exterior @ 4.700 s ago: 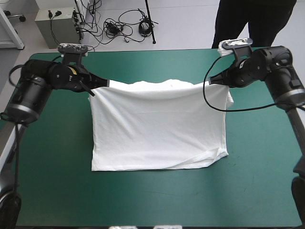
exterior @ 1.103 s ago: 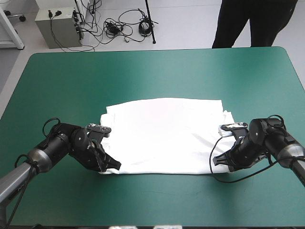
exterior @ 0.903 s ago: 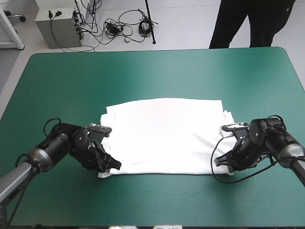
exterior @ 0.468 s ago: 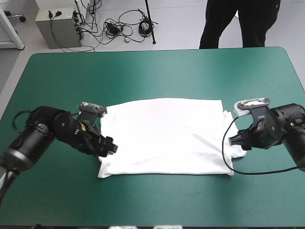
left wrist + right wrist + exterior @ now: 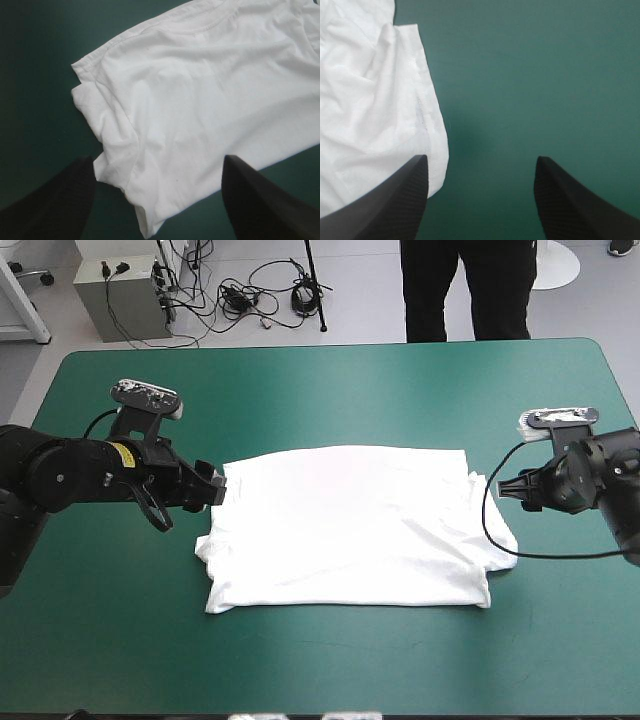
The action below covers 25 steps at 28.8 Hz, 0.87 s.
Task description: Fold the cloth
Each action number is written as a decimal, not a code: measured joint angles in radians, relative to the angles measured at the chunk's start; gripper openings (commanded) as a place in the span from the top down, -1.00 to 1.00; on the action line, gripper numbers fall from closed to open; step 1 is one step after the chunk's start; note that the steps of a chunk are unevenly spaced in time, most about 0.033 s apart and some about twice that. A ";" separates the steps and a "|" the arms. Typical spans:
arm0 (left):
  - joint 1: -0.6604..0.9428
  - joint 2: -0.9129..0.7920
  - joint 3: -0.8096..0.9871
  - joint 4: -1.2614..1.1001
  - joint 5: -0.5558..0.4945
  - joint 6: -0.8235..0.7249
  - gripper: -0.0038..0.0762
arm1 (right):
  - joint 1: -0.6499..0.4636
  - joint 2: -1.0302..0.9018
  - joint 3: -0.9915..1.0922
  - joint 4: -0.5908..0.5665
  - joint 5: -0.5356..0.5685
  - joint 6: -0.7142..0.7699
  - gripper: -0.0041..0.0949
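The T-shirt (image 5: 345,525) is plain white, the cover (image 5: 330,390) teal-green.

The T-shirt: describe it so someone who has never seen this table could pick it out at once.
Find the teal-green table. At its middle, between the left gripper and the right gripper, lies the T-shirt, folded flat. It alone is white.

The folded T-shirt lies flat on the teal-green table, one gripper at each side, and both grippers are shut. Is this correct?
Not quite: both are open. The wrist views show the fingers of the left gripper and the right gripper standing apart. The T-shirt does lie folded between them.
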<state>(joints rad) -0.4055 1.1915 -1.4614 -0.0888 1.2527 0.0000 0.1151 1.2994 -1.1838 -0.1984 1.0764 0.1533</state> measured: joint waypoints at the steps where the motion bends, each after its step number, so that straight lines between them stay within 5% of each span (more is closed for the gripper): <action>1: 0.000 0.000 0.000 0.000 0.000 0.000 -0.40 | -0.010 0.032 0.000 0.009 -0.002 -0.006 -0.26; 21: 0.000 0.001 -0.003 0.004 0.000 0.000 -0.40 | -0.024 0.413 0.000 0.158 -0.074 -0.096 -0.26; 25: 0.000 0.001 -0.003 0.004 0.000 0.000 -0.40 | -0.026 0.452 -0.013 0.175 -0.066 -0.108 0.05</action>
<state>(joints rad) -0.4055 1.1925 -1.4645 -0.0852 1.2527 0.0000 0.0886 1.7516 -1.1971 -0.0231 1.0108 0.0453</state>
